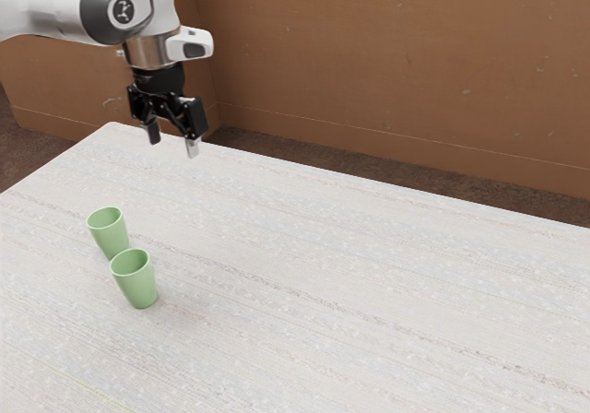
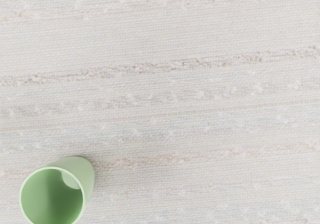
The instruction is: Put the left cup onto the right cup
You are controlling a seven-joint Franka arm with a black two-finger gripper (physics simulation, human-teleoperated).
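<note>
Two light green cups stand upright and close together on the pale table at the exterior view's left. One cup is farther back, the other cup sits nearer the front edge. My gripper hangs open high above the table's far edge, well behind and above both cups, with nothing between its fingers. In the wrist view one green cup shows from above, its hollow inside visible.
A brown wall runs behind the table, with dark floor between them. The table surface stretches wide toward the exterior view's right.
</note>
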